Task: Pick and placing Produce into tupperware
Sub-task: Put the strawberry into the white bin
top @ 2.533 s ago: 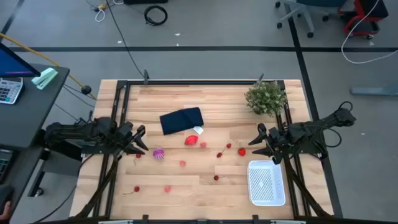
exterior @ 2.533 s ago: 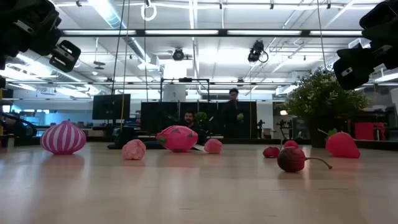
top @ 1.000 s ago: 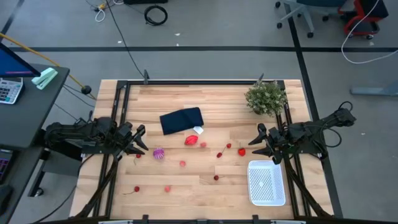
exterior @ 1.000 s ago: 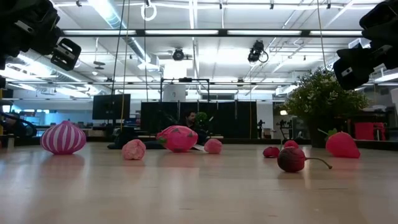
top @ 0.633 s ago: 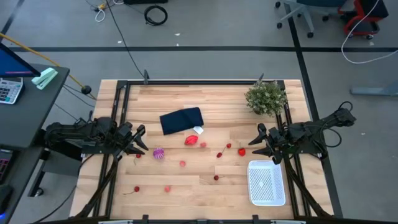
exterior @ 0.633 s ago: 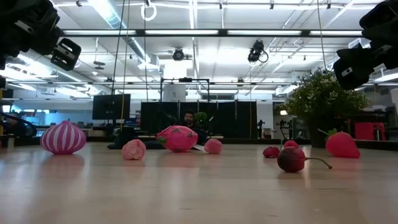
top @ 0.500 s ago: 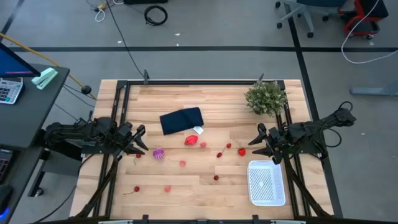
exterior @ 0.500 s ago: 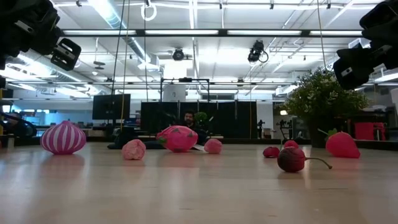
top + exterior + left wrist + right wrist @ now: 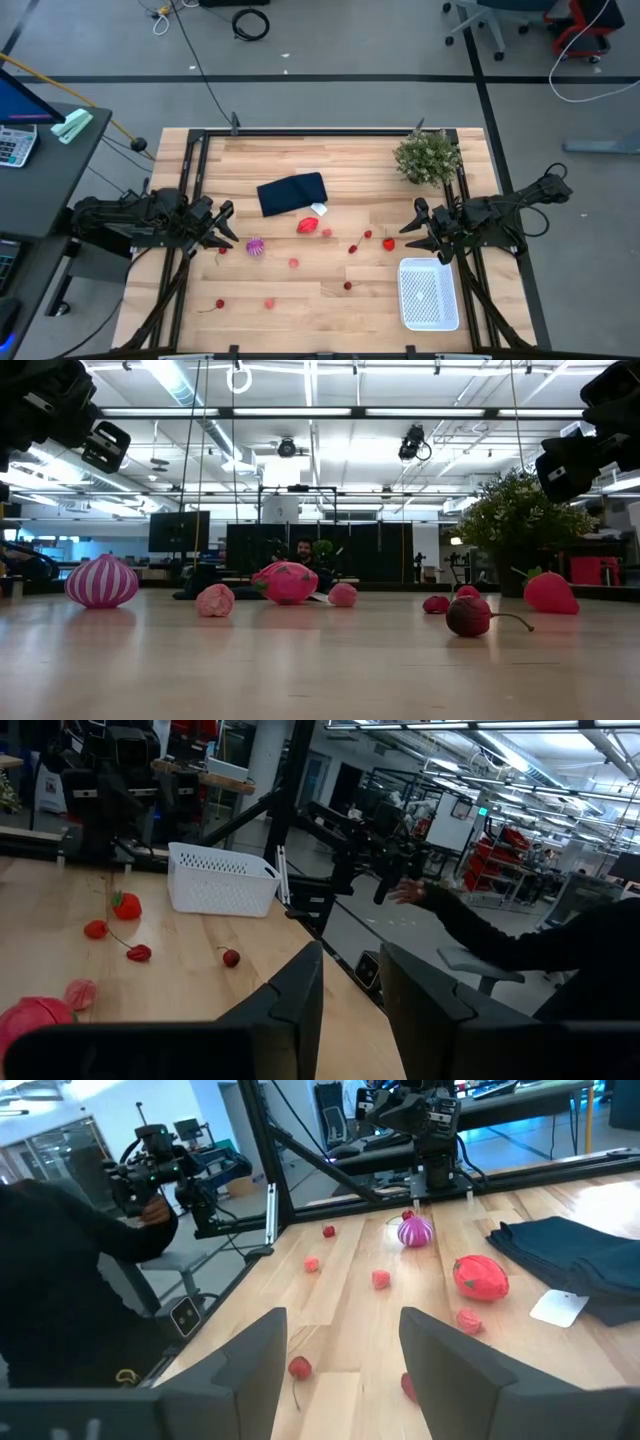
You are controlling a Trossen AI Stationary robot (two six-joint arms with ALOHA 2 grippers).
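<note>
The produce lies scattered on the wooden table: a bigger red piece (image 9: 307,226) at the middle, a purple striped ball (image 9: 255,246) to its left, and several tiny red and pink bits such as a strawberry (image 9: 388,243) and a cherry (image 9: 347,285). The white tupperware (image 9: 428,293) stands at the near right, nothing visible in it. My left gripper (image 9: 225,232) hovers open at the left edge, just left of the purple ball. My right gripper (image 9: 412,232) hovers open at the right, just right of the strawberry and beyond the tupperware. Both also show open in their wrist views, the left gripper (image 9: 350,990) and the right gripper (image 9: 340,1360).
A dark navy folded cloth (image 9: 292,194) with a white tag lies behind the red piece. A green bushy plant (image 9: 428,157) stands at the far right. Black frame rails run along the table's sides. A person's arm (image 9: 500,925) shows beyond the table.
</note>
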